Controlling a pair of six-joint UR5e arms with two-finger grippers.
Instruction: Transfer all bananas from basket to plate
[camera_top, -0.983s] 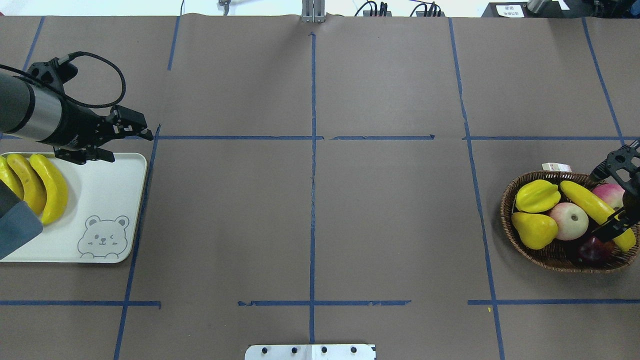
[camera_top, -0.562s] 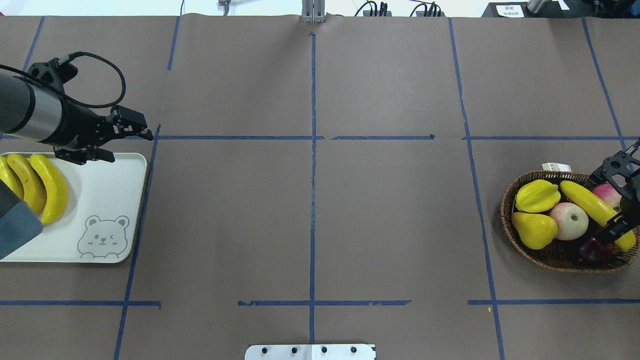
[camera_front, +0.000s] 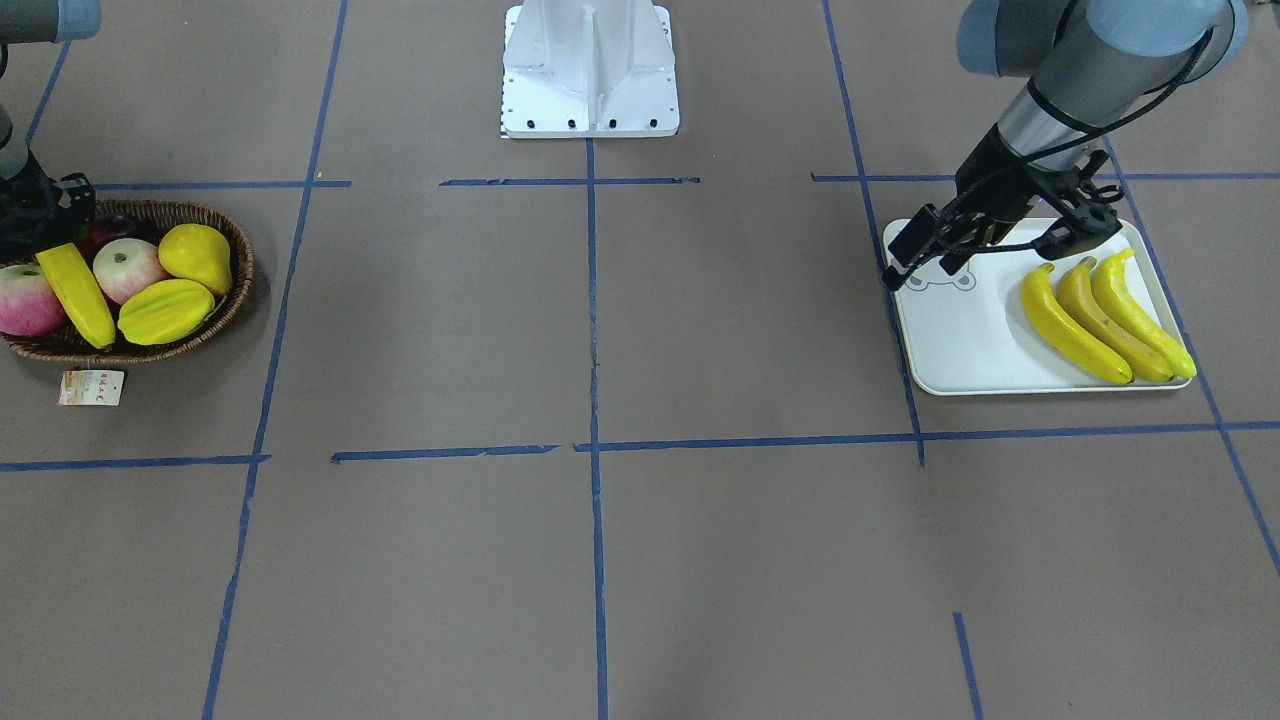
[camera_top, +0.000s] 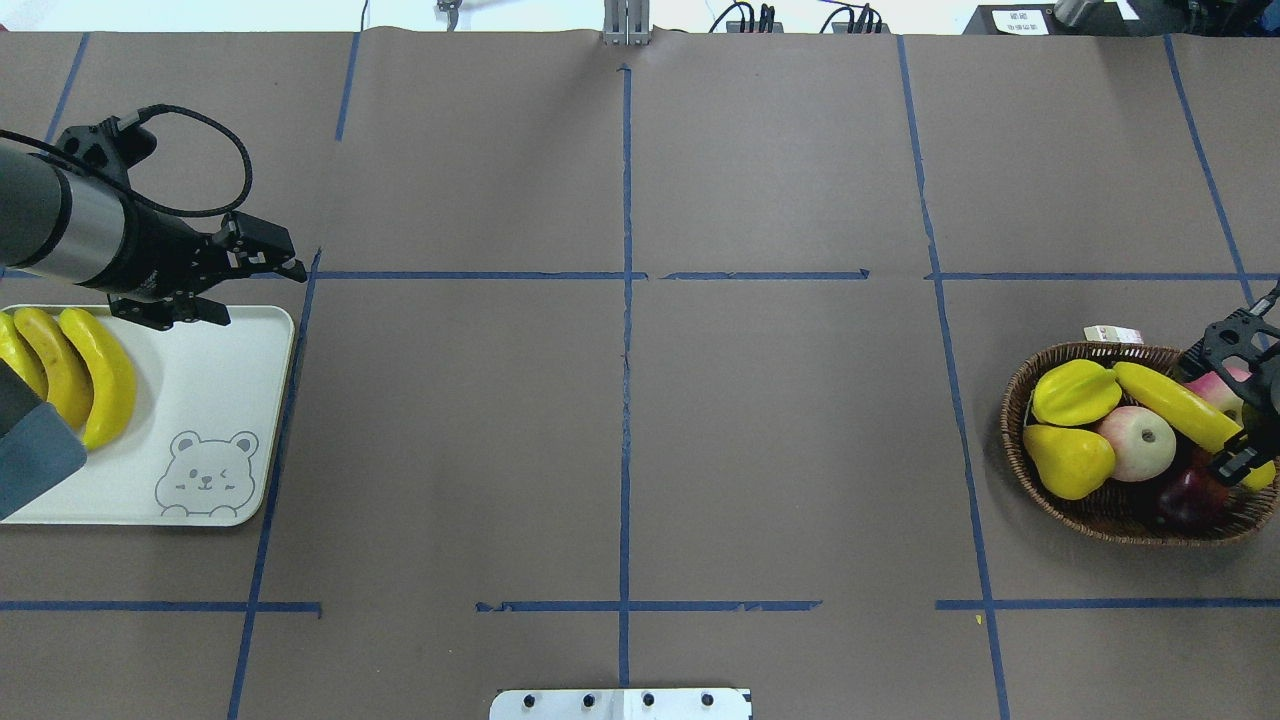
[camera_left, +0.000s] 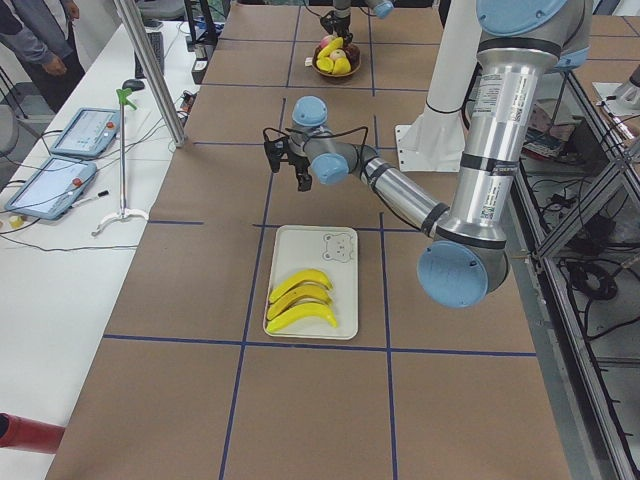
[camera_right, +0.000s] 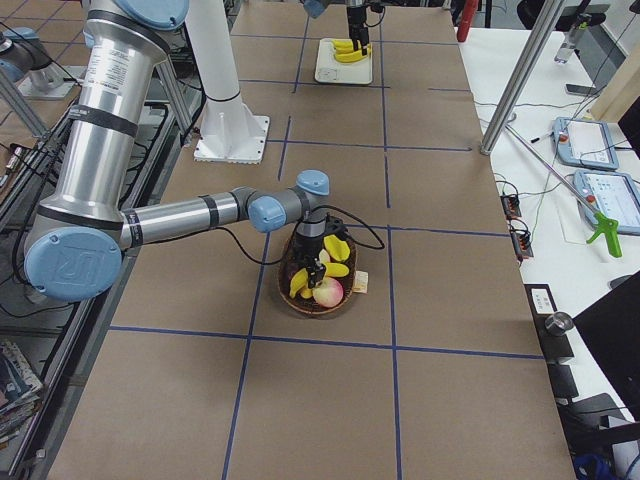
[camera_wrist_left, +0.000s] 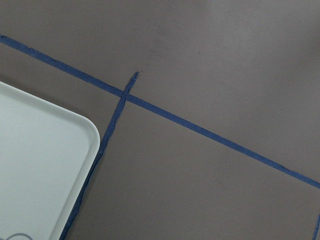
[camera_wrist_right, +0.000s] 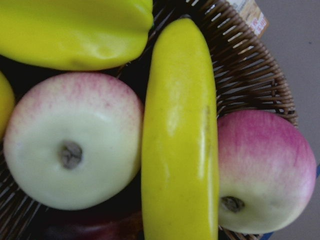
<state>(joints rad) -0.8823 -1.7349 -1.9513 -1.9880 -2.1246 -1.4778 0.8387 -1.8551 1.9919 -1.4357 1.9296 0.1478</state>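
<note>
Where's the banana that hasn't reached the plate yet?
Overhead view, far right: the banana lies diagonally in the basket, between the pale apple and the pink apple, with the starfruit by its upper end.

Bright, even light falls from overhead on my table (camera_top: 780, 440), and its brown cover gives no glare. Shadows are short and soft; a dim one hugs the basket (camera_top: 1110, 522) on its near left side. My right wrist camera sits so close that the banana (camera_wrist_right: 180, 140) looks slightly soft, with a pale sheen along it and black gaps beneath. My left wrist view is duller and greyer. In the side views a straight pole (camera_right: 512, 80) leans near the edge.
</note>
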